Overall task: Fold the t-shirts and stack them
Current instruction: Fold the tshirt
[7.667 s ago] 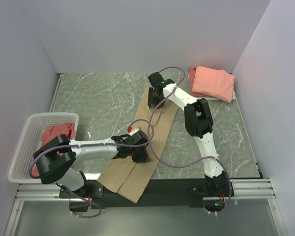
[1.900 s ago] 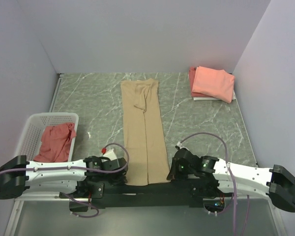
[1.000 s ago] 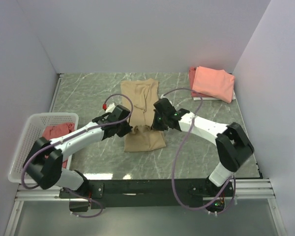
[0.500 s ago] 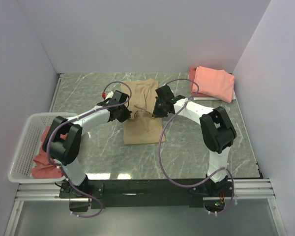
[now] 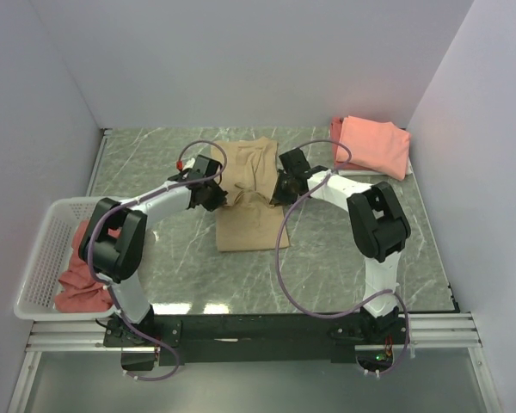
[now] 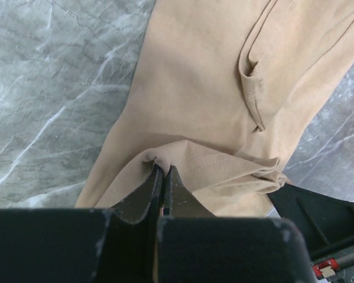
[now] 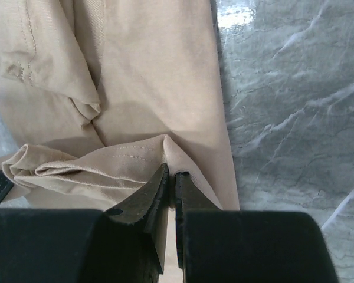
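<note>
Mid fold: left claw [image 6: 163, 177] and right claw [image 7: 170, 177] each pinched on tan t-shirt [image 5: 248, 211] hem. Next: lay hem across shirt's middle, release.

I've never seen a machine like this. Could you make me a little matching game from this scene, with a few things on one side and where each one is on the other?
Things:
1. tan t-shirt
2. coral t-shirts
3. red t-shirt
4. white basket

Places:
A. folded pile at the far right corner of the table
B. at the table's left edge
C. mid-table, its stitched edge pinched by the left hand and the right hand
D. crumpled inside the basket

Pairs: 1-C, 2-A, 3-D, 4-B.
</note>
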